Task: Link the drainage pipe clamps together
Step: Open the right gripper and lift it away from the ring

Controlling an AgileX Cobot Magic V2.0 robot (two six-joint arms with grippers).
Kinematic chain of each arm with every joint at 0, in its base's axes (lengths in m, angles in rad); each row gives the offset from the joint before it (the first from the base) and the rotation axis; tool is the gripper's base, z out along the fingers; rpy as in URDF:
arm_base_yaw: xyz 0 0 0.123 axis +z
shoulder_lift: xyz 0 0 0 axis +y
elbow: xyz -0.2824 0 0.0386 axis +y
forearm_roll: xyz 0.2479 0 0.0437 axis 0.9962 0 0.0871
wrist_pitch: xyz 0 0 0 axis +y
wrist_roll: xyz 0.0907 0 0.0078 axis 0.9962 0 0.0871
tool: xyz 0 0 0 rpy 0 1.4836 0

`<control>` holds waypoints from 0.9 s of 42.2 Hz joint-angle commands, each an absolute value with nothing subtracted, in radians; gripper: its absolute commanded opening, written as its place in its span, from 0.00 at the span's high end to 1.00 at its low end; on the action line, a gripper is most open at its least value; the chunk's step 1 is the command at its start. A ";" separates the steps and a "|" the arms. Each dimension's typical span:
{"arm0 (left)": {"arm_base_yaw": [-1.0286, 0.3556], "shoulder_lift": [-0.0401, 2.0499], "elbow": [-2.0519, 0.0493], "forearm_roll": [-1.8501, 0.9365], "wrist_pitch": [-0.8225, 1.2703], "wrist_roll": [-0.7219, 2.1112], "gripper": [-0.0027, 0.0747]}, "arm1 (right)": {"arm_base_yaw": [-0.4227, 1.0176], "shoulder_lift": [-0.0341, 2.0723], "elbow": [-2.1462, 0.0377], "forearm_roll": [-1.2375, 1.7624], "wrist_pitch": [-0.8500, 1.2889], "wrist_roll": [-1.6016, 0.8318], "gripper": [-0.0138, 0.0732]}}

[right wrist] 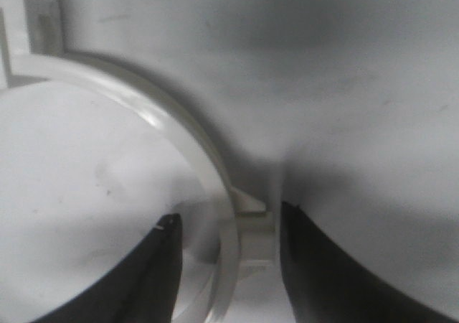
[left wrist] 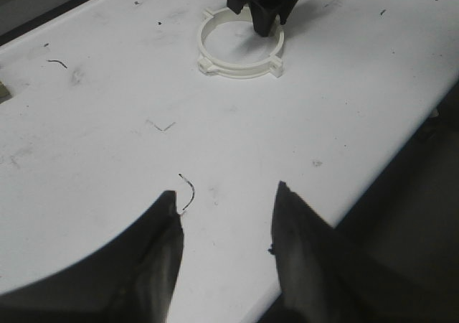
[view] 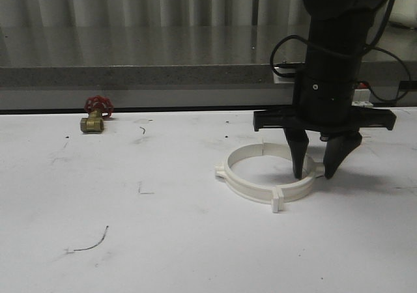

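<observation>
The two white plastic semicircular drainage pipe clamps (view: 266,176) are seen lying flat on the white tabletop (view: 130,241), set together as a ring right of centre, with small square end tabs sticking out at the near side and at the left side. The black right tool (view: 315,165) is held upright over the ring's right side, its two fingers spread apart, one inside the ring wall and one outside it. In the right wrist view, a tabbed joint (right wrist: 252,230) of the ring is seen between the separated fingers; contact with them cannot be judged. The left tool (left wrist: 226,226) is seen in its wrist view above bare tabletop, well apart from the ring, its fingers parted with nothing between them. A small brass valve with a red handwheel (view: 95,116) rests near the tabletop's far edge, at the left.
</observation>
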State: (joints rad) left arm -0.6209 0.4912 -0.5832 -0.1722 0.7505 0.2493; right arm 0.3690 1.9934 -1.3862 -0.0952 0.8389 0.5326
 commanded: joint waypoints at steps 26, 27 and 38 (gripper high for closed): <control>-0.620 0.496 -0.609 -0.193 0.683 0.246 0.59 | 0.250 1.084 -0.848 0.031 0.562 -0.064 0.48; -0.620 0.496 -0.609 -0.193 0.683 0.246 0.59 | 0.250 1.046 -0.824 0.030 0.562 -0.064 0.48; -0.620 0.496 -0.609 -0.193 0.683 0.246 0.59 | 0.250 0.722 -0.652 0.046 0.591 -0.064 0.48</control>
